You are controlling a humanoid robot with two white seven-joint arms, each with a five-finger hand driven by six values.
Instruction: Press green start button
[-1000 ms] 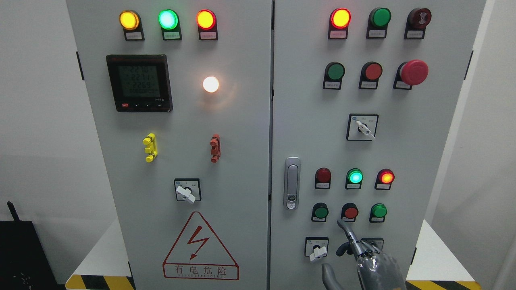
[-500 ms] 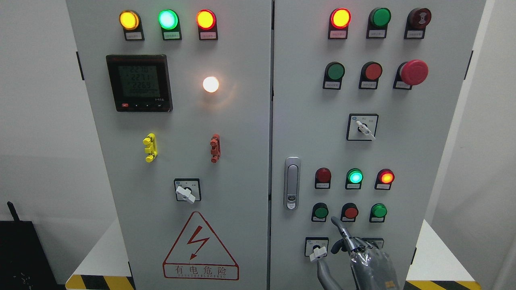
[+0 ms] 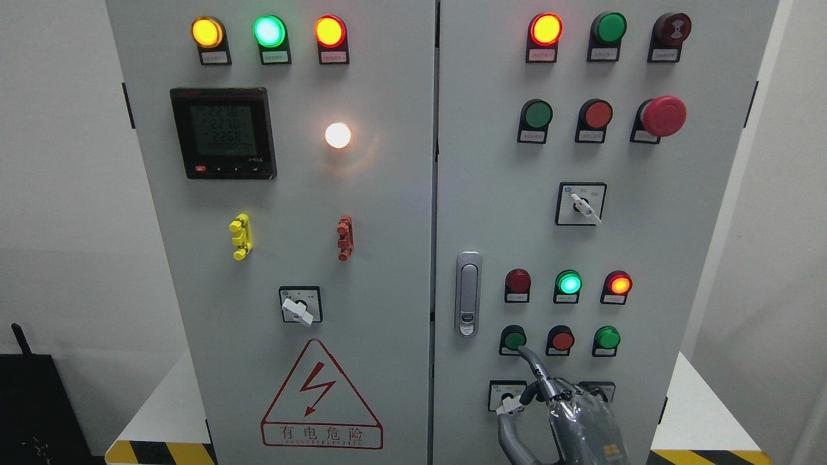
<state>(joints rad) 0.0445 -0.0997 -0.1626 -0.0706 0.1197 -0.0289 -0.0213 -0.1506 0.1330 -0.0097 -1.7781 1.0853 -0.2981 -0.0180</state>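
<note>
Right hand (image 3: 568,413): mine, clenched around nothing, only the index finger (image 3: 531,363) and thumb stretched out
Fingertip: just below the green button (image 3: 514,338), lower row of the cabinet (image 3: 491,213)

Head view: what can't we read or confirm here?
- Contact: whether the robot hand fingertip touches the green button can't be told; it ends at the button's lower edge.
- Button labels: print too small.
- Selector switch: partly behind the fingers.
- Wrist and arm: cut off by the bottom edge.

Right hand (image 3: 568,413), index fingers (image 3: 531,363) extended just below green button (image 3: 514,339)
</note>
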